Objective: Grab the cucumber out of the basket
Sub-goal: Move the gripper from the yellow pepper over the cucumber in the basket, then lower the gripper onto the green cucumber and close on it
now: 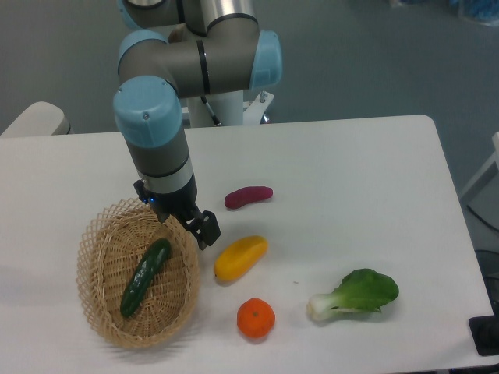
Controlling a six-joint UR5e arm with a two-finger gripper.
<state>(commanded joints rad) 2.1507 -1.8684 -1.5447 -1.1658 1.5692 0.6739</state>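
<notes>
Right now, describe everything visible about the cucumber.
The cucumber is dark green, glossy, slim and slightly curved. It lies flat on the floor of the tan wicker basket, running diagonally from the lower left to the upper right, whole and uncovered. Only the basket's weave touches it. The gripper hangs over the basket's right rim, up and to the right of the cucumber's upper end, apart from it; its jaws are open.

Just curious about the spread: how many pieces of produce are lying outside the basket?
4: a purple one mid-table, a yellow fruit below it, an orange nearer the front edge, and a bok choy to the right. None looks hidden.
</notes>
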